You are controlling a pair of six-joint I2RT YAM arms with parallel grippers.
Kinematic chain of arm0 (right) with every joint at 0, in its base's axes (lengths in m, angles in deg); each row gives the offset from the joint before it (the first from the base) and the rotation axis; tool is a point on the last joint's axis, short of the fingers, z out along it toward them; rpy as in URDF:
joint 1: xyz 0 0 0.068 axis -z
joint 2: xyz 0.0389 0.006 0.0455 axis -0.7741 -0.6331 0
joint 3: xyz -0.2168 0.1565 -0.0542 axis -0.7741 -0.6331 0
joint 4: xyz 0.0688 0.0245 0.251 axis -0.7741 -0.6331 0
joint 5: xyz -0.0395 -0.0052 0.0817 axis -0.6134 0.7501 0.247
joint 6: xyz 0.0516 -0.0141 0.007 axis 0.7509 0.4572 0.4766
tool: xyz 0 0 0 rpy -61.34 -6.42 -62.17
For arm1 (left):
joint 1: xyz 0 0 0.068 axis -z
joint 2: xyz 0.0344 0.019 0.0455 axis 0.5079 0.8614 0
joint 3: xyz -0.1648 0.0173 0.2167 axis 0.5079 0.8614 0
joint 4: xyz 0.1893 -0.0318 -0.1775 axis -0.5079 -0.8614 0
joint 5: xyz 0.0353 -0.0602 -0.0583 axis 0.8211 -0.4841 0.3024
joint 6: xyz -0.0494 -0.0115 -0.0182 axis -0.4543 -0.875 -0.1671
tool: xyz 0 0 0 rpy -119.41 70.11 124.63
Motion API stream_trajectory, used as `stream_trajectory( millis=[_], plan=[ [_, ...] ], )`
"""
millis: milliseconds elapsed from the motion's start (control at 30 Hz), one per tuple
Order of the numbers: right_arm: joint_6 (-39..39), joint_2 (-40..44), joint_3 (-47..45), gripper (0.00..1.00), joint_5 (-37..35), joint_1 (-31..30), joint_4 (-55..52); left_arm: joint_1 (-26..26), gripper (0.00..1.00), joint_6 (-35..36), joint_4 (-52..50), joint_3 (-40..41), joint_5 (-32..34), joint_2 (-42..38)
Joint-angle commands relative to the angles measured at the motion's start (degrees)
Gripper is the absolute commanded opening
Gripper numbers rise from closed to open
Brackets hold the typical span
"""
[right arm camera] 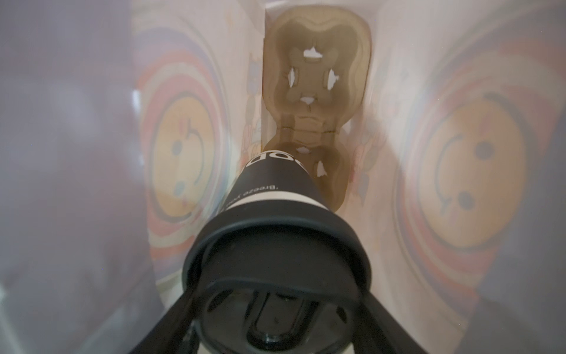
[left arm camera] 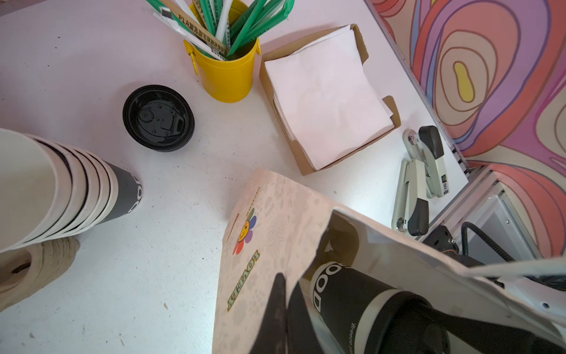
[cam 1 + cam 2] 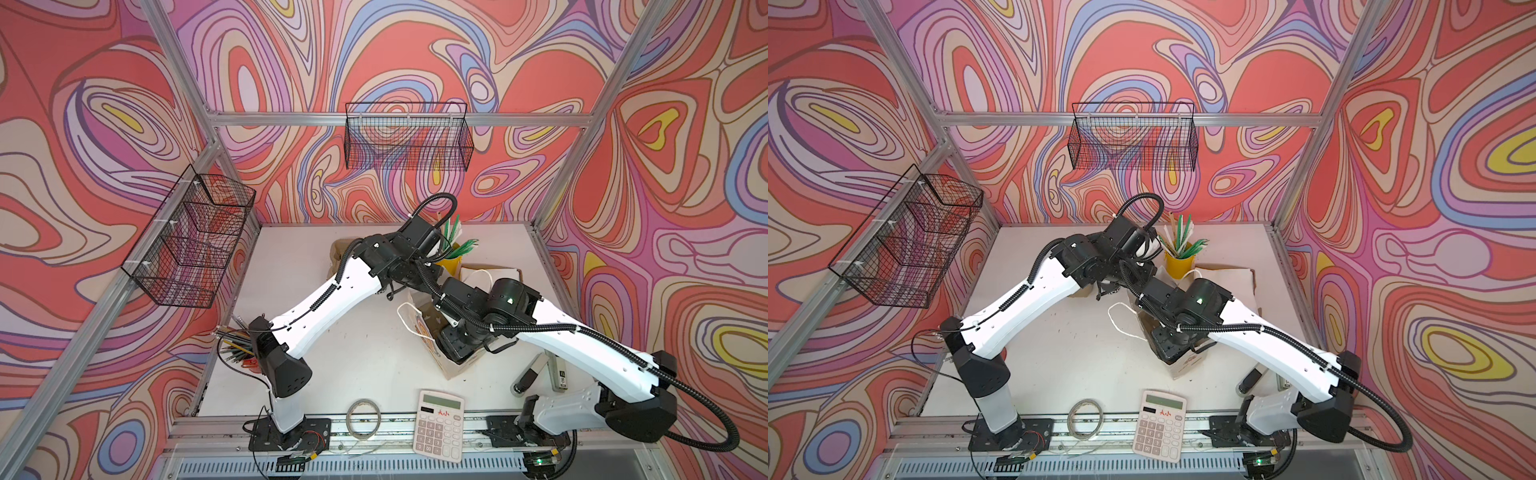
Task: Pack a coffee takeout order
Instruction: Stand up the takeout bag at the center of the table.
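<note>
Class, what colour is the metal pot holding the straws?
Yellow. The metal pot shows best in the left wrist view.

The left gripper (image 2: 288,283) is closed on the rim of the paper bag (image 2: 260,214); a lidded black cup (image 2: 337,291) leans inside it. A yellow pot of straws (image 2: 226,76) stands beside a box of napkins (image 2: 324,98).

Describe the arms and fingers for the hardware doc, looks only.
The left arm and right arm match. Both have smooth white shells on the long links and boxy black joints. Black ribbed hoses run along the outside. A green light glows on the right arm's wrist joint. The fingers are plain black, slim and tapered, with no markings visible.
</note>
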Motion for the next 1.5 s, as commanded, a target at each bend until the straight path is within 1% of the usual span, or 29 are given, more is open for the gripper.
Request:
stream_trajectory(
  millis=[0, 67, 100, 133, 233, 333, 400, 467, 500, 533, 567, 600, 700, 833, 1000, 1100, 1133, 1167, 1233, 1267, 1333, 1467],
  plan=[
    [-1.1, -0.8, -0.2, 0.65, -1.3, 0.1, -1.2, -0.6, 0.06, 1.5, -0.4, -2.3, 1.1, 0.4],
    [-1.1, -1.1, -0.7, 0.65, -1.4, 0.1, -1.1, -0.8, 0.07, 1.7, -0.3, -2.0, 1.1, 0.1],
    [-1.1, -1.4, -0.9, 0.65, -1.5, 0.3, -1.1, -0.9, 0.1, 1.6, -0.5, -2.0, 1.3, -0.2],
    [-1.2, -1.7, -1.0, 0.65, -1.5, 0.4, -0.9, -1.0, 0.14, 1.6, -0.5, -2.0, 1.3, -0.6],
    [-1.7, -2.3, -0.7, 0.65, -1.0, 0.8, -0.1, -0.8, 0.34, 0.9, 0.5, -0.8, 2.2, -3.2],
    [-1.8, -2.8, -0.2, 0.65, -1.3, 1.1, -0.1, -0.7, 0.51, 0.2, 0.4, 1.1, 5.4, -6.0],
    [-2.0, -2.9, -0.1, 0.65, -1.3, 1.5, 0.0, -0.4, 0.59, 0.1, -0.1, 2.4, 6.4, -7.6],
    [-2.1, -3.0, -0.3, 0.65, -1.2, 1.8, 0.1, 0.8, 0.65, 0.4, -0.4, 3.4, 8.0, -8.5],
    [-2.1, -3.0, -0.3, 0.65, -1.2, 2.0, 0.2, 1.4, 0.71, 0.7, -0.6, 3.8, 8.6, -8.9],
    [-2.2, -3.0, -0.4, 0.65, -1.1, 2.2, 0.2, 1.7, 0.76, 1.0, -0.9, 3.9, 8.8, -8.9],
    [-2.3, -3.0, -0.5, 0.65, -0.9, 2.4, 0.4, 1.9, 0.79, 1.1, -1.3, 3.8, 9.6, -8.9],
    [-2.4, -3.1, -0.4, 0.65, -0.9, 2.5, 0.5, 2.0, 0.8, 0.6, -2.3, 3.4, 11.0, -8.7],
    [-2.4, -3.2, -0.2, 0.65, -0.8, 2.7, 0.5, 3.0, 0.81, -0.6, -6.0, 2.9, 14.5, -8.1],
    [-2.4, -3.5, 0.4, 0.65, -1.2, 2.9, -0.1, 3.0, 0.77, -1.3, -5.6, 5.8, 13.5, -7.7],
    [-2.5, -3.8, 2.0, 0.65, -1.7, 3.0, -0.9, 3.0, 0.64, -1.7, -3.9, 7.1, 14.2, -6.9],
    [-2.4, -3.8, 2.3, 0.65, -1.7, 2.9, -1.0, 3.0, 0.5, -1.8, -4.4, 6.8, 14.2, -6.3],
    [-2.5, -3.8, 2.4, 0.65, -1.7, 3.0, -1.0, 3.0, 0.43, -1.8, -4.6, 7.0, 14.2, -6.1],
    [-2.5, -3.7, 2.4, 0.65, -1.7, 2.9, -1.0, 3.0, 0.4, -1.8, -4.6, 7.2, 14.1, -6.1],
    [-2.6, -3.8, 2.7, 0.65, -1.6, 3.0, -0.7, 3.0, 0.41, -1.6, -3.4, 8.1, 12.8, -6.2],
    [-2.6, -4.0, 2.8, 0.65, -1.6, 3.0, -0.6, 3.0, 0.43, -1.5, -2.0, 8.9, 10.8, -6.6],
    [-2.6, -4.5, 3.1, 0.64, -1.6, 3.0, -0.6, 3.0, 0.43, -1.5, 0.3, 10.3, 8.0, -7.1],
    [-2.8, -4.8, 3.4, 0.64, -1.8, 3.0, -0.9, 3.0, 0.33, -1.4, -0.6, 9.9, 8.0, -6.1]
  ],
)
